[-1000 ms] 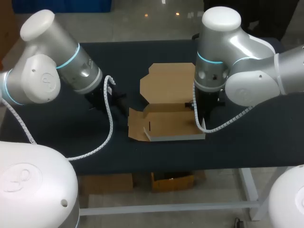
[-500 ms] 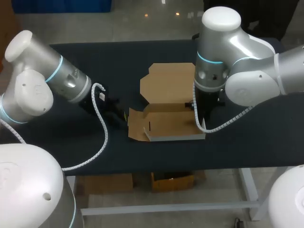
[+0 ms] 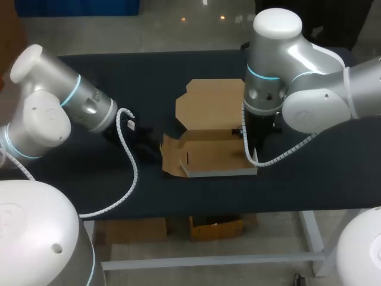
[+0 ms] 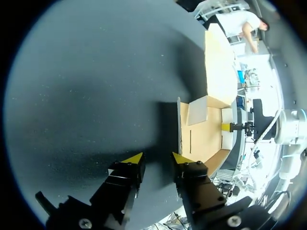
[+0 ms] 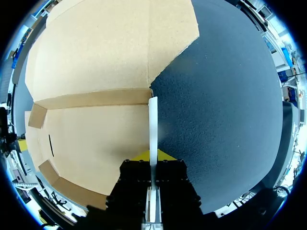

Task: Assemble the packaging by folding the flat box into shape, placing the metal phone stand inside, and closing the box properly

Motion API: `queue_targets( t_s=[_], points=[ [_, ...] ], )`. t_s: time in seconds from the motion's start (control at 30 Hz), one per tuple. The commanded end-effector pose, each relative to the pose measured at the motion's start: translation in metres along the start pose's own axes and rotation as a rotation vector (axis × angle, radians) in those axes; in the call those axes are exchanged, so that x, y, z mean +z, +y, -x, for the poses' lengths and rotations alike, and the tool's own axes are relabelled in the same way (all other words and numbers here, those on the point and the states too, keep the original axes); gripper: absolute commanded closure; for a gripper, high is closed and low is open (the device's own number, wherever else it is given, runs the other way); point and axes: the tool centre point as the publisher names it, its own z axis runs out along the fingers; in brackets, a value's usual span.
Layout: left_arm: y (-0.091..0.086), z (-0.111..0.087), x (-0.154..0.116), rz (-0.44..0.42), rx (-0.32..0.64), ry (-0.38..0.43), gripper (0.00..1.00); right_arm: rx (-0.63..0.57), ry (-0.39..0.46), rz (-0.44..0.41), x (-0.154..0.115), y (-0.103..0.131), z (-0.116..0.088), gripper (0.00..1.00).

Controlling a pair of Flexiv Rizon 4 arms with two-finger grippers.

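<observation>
Parted fingers (image 4: 133,160) seemingly just short of box (image 4: 204,141)

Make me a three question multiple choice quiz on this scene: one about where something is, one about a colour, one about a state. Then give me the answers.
1. Where is the left gripper?
A. Inside the box
B. Beside the box's left flap
C. Over the lid

2. What colour is the table?
A. Dark
B. White
C. Green

3. What is the right gripper doing?
A. Hanging open above the box
B. Holding a phone stand
C. Shut on the box's right wall

Answers:
1 B: the left wrist view shows the flap's edge just ahead of it, with nothing in it.
2 A: every view shows a dark top.
3 C: the right wrist view shows the wall's pale edge clamped in it.
</observation>
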Motion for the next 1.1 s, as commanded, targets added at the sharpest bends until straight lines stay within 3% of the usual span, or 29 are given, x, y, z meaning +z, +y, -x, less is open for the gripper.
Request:
queue_targets(
  t_s=[0.03, 0.57, 1.1],
  points=[
    [-0.004, -0.003, 0.010, 0.022, 0.010, 0.021, 0.66, 0.001, 0.000, 0.000, -0.001, 0.000, 0.000, 1.00],
    [0.001, -0.035, 0.009, 0.017, 0.066, 0.057, 0.63, 0.001, 0.000, 0.000, -0.001, 0.000, 0.000, 1.00],
    [0.006, -0.063, 0.013, 0.020, 0.116, 0.040, 0.60, 0.001, 0.000, 0.000, -0.001, 0.000, 0.000, 1.00]
  ],
)
